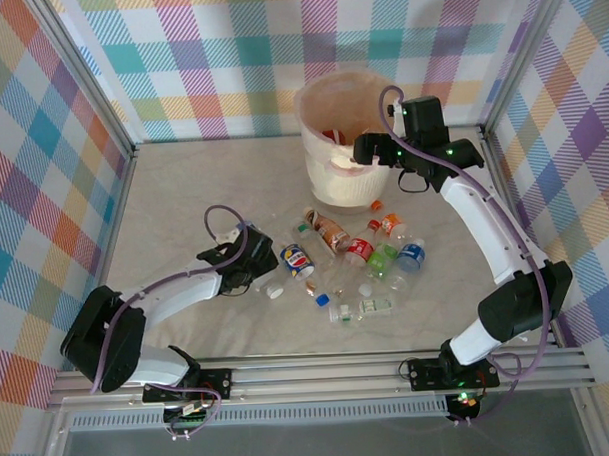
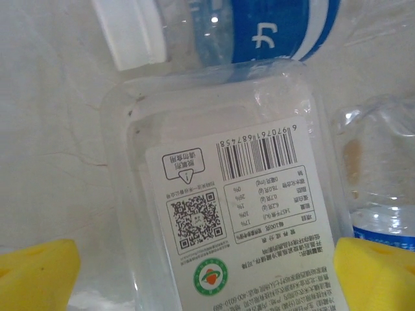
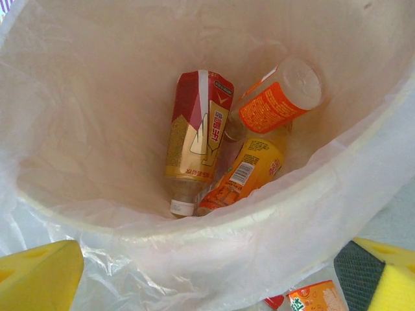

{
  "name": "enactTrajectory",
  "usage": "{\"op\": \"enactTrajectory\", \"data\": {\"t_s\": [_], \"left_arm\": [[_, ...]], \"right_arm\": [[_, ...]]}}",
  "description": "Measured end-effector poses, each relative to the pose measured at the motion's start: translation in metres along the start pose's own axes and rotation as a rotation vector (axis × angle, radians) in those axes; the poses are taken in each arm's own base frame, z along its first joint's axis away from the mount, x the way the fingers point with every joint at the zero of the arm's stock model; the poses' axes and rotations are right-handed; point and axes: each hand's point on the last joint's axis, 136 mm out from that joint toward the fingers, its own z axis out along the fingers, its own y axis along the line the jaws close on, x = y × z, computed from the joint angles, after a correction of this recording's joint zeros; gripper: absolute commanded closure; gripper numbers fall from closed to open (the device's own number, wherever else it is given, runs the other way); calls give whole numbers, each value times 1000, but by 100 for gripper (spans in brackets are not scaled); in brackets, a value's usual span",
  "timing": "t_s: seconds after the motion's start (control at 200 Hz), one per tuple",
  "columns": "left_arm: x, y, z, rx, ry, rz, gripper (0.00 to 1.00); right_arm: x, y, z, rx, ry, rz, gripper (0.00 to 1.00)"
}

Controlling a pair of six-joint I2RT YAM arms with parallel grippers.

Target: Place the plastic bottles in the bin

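Clear flat plastic bottle with a white barcode label (image 2: 227, 194) lying between the spread pads of the left hand (image 2: 206, 272), blue-labelled bottle (image 2: 285, 26) just beyond it, red-and-gold and orange-labelled bottles (image 3: 194, 139) inside the cream-white round bin (image 3: 194, 223) beneath the right hand (image 3: 207, 278), its fingers apart and empty, more small bottles (image 1: 360, 251) scattered on the beige counter (image 1: 184, 202) between the hands.

Clear glossy plastic bottles (image 1: 361, 256), translucent crinkled film lining the bin (image 3: 272, 240), matt yellow foam fingers (image 2: 39, 272).

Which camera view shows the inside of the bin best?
The right wrist view: it looks down into the bin, where three bottles lie, one red-and-gold, two orange. The top external view shows the bin from outside, with the right gripper over its rim covering part of the inside.
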Motion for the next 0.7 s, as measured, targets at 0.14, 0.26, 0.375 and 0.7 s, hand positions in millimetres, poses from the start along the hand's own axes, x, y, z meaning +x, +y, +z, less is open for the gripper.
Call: {"op": "enactTrajectory", "data": {"t_s": [0.14, 0.26, 0.375, 0.7], "left_arm": [[-4, 9, -9, -22, -18, 26, 0], [-8, 7, -14, -12, -33, 34, 0], [-14, 0, -18, 7, -42, 42, 0], [-34, -26, -35, 89, -85, 34, 0]], "right_arm": [[2, 0, 0, -2, 3, 2, 0], [3, 1, -1, -7, 4, 6, 0], [3, 1, -2, -10, 5, 13, 0], [4, 1, -5, -12, 0, 23, 0]]}}
